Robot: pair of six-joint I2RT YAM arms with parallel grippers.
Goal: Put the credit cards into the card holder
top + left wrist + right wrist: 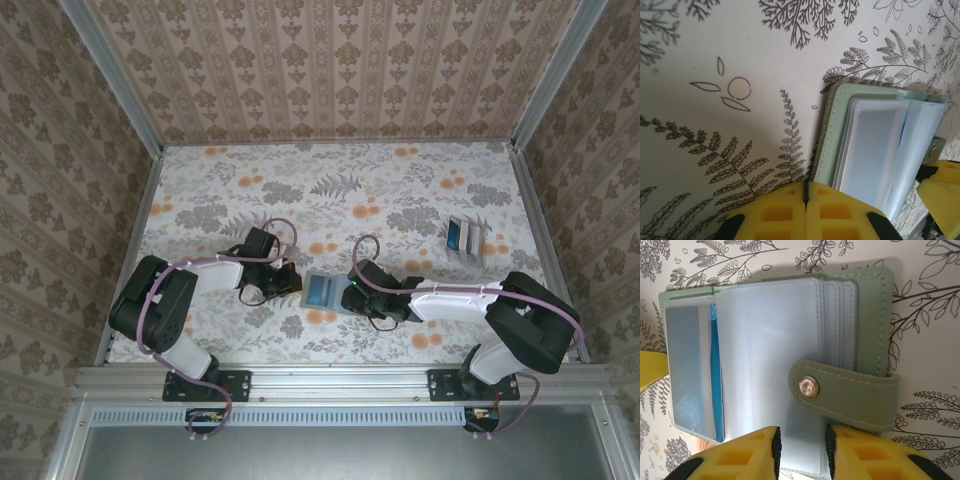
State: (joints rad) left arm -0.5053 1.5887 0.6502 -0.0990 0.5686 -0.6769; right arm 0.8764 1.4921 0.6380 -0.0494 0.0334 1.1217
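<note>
Some cards (pixel 467 238) lie well apart on my right. The holder (pixel 325 292) sits open between the arms. My left gripper (pixel 805 189) is closed at its edge, and my right gripper (pixel 802 452) is narrowly parted over the sleeves (pixel 765 340). They look floppy and slick, so I'd pinch the stiffer cover (pixel 870 315).

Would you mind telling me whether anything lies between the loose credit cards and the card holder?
No loose object lies on the table between the credit cards and the card holder. The right gripper sits at the holder's right edge, and the holder's snap strap lies across its clear sleeves.
</note>
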